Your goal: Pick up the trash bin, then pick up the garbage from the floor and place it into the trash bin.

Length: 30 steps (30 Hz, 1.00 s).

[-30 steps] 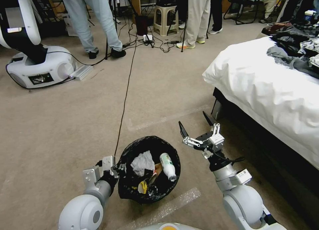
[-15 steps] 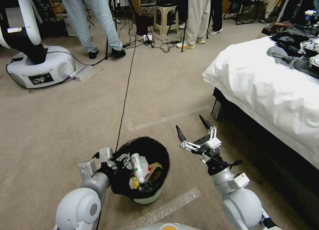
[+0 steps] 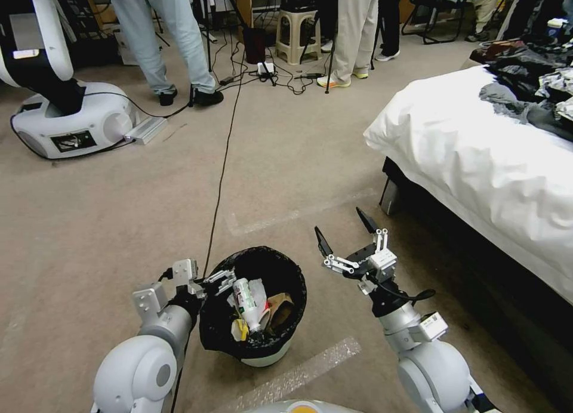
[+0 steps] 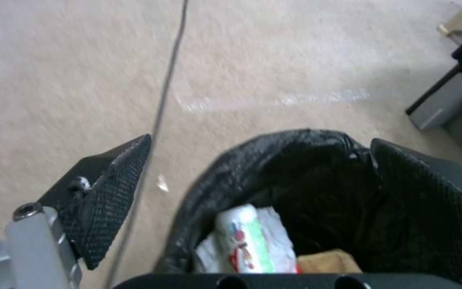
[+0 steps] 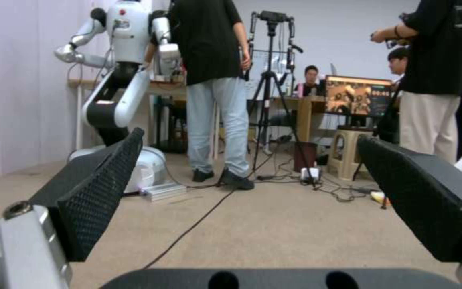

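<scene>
Overhead, the trash bin (image 3: 253, 308) stood on the carpet (image 3: 107, 234) against the left gripper (image 3: 210, 280); the right gripper (image 3: 346, 234) hovered beside it, fingers spread. At the left wrist, its spread fingers (image 4: 114, 188) straddled the bin's bagged rim, one outside, one inside, above a bottle (image 4: 244, 239).
</scene>
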Available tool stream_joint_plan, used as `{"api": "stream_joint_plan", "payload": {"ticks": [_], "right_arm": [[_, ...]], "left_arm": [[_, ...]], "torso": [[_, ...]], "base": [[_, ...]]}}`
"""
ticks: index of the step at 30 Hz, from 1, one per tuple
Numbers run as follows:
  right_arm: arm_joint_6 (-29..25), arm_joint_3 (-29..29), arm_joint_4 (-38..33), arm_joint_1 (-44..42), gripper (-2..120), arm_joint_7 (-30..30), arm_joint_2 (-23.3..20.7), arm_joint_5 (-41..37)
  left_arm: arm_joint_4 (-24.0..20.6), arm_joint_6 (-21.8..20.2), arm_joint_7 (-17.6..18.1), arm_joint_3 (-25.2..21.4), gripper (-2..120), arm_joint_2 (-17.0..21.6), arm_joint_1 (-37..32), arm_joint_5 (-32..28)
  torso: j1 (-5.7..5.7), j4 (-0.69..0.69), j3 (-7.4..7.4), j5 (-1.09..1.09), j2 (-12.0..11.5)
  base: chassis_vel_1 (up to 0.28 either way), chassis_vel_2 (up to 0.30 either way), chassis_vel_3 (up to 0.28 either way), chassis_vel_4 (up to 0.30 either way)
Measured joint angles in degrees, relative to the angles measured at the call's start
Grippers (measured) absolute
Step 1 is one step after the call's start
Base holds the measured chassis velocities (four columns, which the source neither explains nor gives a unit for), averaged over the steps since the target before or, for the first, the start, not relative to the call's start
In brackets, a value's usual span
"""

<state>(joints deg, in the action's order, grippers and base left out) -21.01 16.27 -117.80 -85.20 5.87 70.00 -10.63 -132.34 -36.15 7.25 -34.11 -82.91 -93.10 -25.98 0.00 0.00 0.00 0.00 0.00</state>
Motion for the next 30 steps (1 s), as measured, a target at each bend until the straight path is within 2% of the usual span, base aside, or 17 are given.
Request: {"api": "stream_joint_plan", "payload": {"ticks": [2,4,5,6,7,9,10,11,12,19,30], "right_arm": [[0.01,-0.07,-0.11,-0.07,98,-1.61,0.66,0.92],[0.03,-0.11,-0.13,-0.09,99,-2.04,0.85,1.18],[0.29,-0.22,-0.27,-0.24,100,-3.35,1.43,1.97],[0.42,-0.32,-0.33,-0.29,101,-4.06,1.8,2.29],[0.42,-0.32,-0.33,-0.29,101,-4.06,1.8,2.29],[1.27,-0.51,-0.73,-0.51,101,-6.07,2.59,3.02],[1.27,-0.51,-0.73,-0.51,101,-6.07,2.59,3.02],[2.46,-0.74,-1.14,-0.73,100,-8.05,3.25,3.51],[3.11,-0.95,-1.31,-0.93,100,-9.11,3.68,3.73],[4.17,-1.81,-1.4,-1.83,100,-11.34,5.08,4.69],[4.38,-1.9,-1.35,-2.0,100,-11.66,5.22,4.88]], "left_arm": [[-0.87,2.99,-0.9,0.04,100,-0.26,-1.19,4.83],[-0.91,4.32,-1.2,0.05,100,-0.36,-1.5,6.37],[-0.88,10.06,-2.41,-0.03,100,-0.71,-2.45,12.03],[-0.65,13.48,-2.84,-0.12,100,-0.94,-3.0,14.67],[-0.65,13.48,-2.84,-0.12,100,-0.94,-3.0,14.67],[-0.16,18.05,-3.22,-0.14,100,-1.46,-4.14,18.39],[-0.16,18.05,-3.22,-0.14,100,-1.46,-4.14,18.39],[0.63,22.13,-3.53,-0.17,100,-2.01,-5.11,22.45],[1.23,24.37,-3.58,-0.1,100,-2.33,-5.74,24.39],[3.81,29.31,-2.77,0.42,100,-3.19,-7.15,27.47],[4.14,29.78,-2.45,0.5,100,-3.25,-7.25,27.63]], "torso": [[0.0,0.0,0.0,-0.01,0.0],[0.0,-0.01,0.0,0.0,0.0],[0.0,0.0,0.0,-0.01,0.0],[0.0,-0.01,0.0,0.0,0.0],[0.0,-0.01,0.0,0.0,0.0],[0.0,0.0,0.0,-0.01,0.0],[0.0,0.0,0.0,-0.01,0.0],[0.0,0.0,0.0,0.0,0.0],[0.0,0.0,0.0,-0.01,0.0],[0.0,0.0,0.0,-0.01,0.0],[0.0,-0.01,0.0,0.0,0.0]], "base": [[0.0,0.0,0.0,0.0],[0.0,0.0,0.0,0.0],[0.0,0.0,0.0,0.0],[0.0,0.0,0.0,0.0],[0.0,0.0,0.0,0.0],[0.0,0.0,0.0,0.0],[0.0,0.0,0.0,0.0],[0.0,0.0,0.0,0.0],[0.0,0.0,0.0,0.0],[0.0,0.0,0.0,0.0],[0.0,0.0,0.0,0.0]]}}
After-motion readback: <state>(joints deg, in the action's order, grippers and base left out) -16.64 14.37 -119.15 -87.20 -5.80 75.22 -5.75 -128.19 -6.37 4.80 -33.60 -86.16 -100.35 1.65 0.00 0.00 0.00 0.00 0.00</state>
